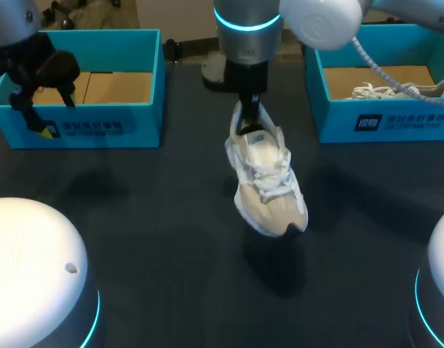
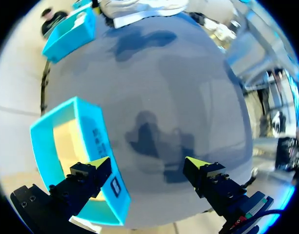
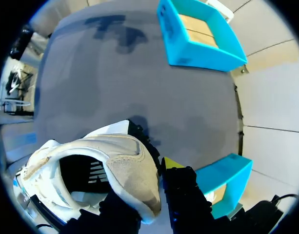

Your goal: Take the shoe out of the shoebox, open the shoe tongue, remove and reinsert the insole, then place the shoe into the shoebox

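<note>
Head view alone gives the whole layout: R gripper [image 1: 248, 109] pinches the shoe [image 1: 267, 177] at the heel, toe hanging down twd the table [image 1: 156, 217], w/ its shadow below. R wrist view adds the grip detail: one finger w/ yellow tip pressed on the outside of the heel collar, the other mostly hidden behind the padded rim. L wrist view shows what head view can't: L gripper [image 2: 147, 165] spread wide, holding nothing, one finger over the front wall of the left shoebox [image 2: 93, 131], the other over bare table. Room: open table under and ahead of R gripper, both boxes well apart from it. The right shoebox [image 1: 337, 109] sits off to its side w/ a second shoe [image 1: 403, 90] inside.
</note>
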Controlling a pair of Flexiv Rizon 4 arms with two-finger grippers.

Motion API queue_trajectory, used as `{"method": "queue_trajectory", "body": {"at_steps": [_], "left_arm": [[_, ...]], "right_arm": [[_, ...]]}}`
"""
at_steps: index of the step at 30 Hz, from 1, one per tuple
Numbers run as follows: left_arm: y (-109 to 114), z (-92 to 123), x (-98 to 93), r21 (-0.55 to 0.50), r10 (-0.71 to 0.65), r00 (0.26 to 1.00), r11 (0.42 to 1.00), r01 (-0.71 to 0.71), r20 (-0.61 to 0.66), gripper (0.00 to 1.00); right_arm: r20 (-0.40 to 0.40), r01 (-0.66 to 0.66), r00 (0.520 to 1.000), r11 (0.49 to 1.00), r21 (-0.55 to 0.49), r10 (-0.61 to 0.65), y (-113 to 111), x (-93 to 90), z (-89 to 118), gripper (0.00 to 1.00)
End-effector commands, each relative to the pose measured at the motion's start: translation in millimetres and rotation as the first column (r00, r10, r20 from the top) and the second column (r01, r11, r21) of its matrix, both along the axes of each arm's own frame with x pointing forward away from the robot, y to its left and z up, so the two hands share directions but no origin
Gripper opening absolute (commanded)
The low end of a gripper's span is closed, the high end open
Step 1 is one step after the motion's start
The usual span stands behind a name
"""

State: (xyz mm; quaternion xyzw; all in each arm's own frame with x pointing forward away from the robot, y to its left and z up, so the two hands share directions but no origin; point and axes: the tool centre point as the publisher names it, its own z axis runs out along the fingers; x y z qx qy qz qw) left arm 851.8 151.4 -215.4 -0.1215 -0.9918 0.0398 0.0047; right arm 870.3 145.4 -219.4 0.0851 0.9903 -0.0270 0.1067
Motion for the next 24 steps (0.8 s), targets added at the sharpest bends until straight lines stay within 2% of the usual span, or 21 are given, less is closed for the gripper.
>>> {"method": "queue_trajectory", "body": {"at_steps": [1,5,6,8,9,10,11,13,15,16,17,24], "left_arm": [[8.0,12.3,20.3,0.054,0.380,0.920,0.925,-0.377,-0.090,1.00],[25.6,20.8,29.7,0.051,0.591,0.797,0.806,-0.589,-0.124,1.00],[30.6,21.7,32.9,0.071,0.649,0.749,0.760,-0.646,-0.133,1.00],[38.6,23.7,35.3,0.066,0.676,0.721,0.735,-0.675,-0.150,1.00],[45.0,24.7,38.8,0.083,0.729,0.669,0.683,-0.726,-0.144,1.00],[47.9,25.3,39.9,0.083,0.731,0.665,0.680,-0.729,-0.149,1.00],[54.2,26.6,42.5,0.096,0.775,0.614,0.629,-0.771,-0.149,1.00],[62.6,27.7,46.8,0.112,0.821,0.554,0.569,-0.815,-0.139,1.00],[70.8,29.9,52.9,0.141,0.880,0.458,0.472,-0.870,-0.124,1.00],[72.1,30.4,53.9,0.151,0.893,0.434,0.449,-0.881,-0.121,1.00],[80.2,35.0,59.3,0.167,0.949,0.316,0.313,-0.935,-0.011,1.00],[80.2,35.0,59.3,0.167,0.949,0.316,0.313,-0.935,-0.011,1.00]], "right_arm": [[0.012,0.003,1.000,1.000,0.002,-0.003,-22.3,15.6,21.9,0.00],[0.049,-0.026,0.998,1.000,-0.006,0.026,-36.7,32.8,35.8,0.00],[0.053,-0.036,0.998,0.999,-0.004,0.036,-40.2,37.1,38.8,0.00],[0.055,-0.050,0.997,0.999,-0.012,0.050,-45.8,46.2,41.1,0.00],[0.055,-0.060,0.997,0.998,-0.010,0.061,-51.4,53.8,43.0,0.00],[0.053,-0.063,0.997,0.998,-0.014,0.063,-53.6,57.5,43.4,0.00],[0.050,-0.066,0.996,0.998,-0.020,0.067,-59.6,65.5,44.8,0.00],[0.045,-0.071,0.996,0.997,-0.018,0.071,-69.3,78.8,46.9,0.00],[0.057,-0.101,0.993,0.995,0.003,0.101,-79.7,91.1,50.9,0.00],[0.059,-0.111,0.992,0.994,0.012,0.110,-81.7,93.2,51.6,0.00],[0.059,-0.111,0.992,0.994,0.012,0.110,-81.7,93.2,51.6,0.00],[0.059,-0.111,0.992,0.994,0.012,0.110,-81.7,93.2,51.6,0.00]]}}
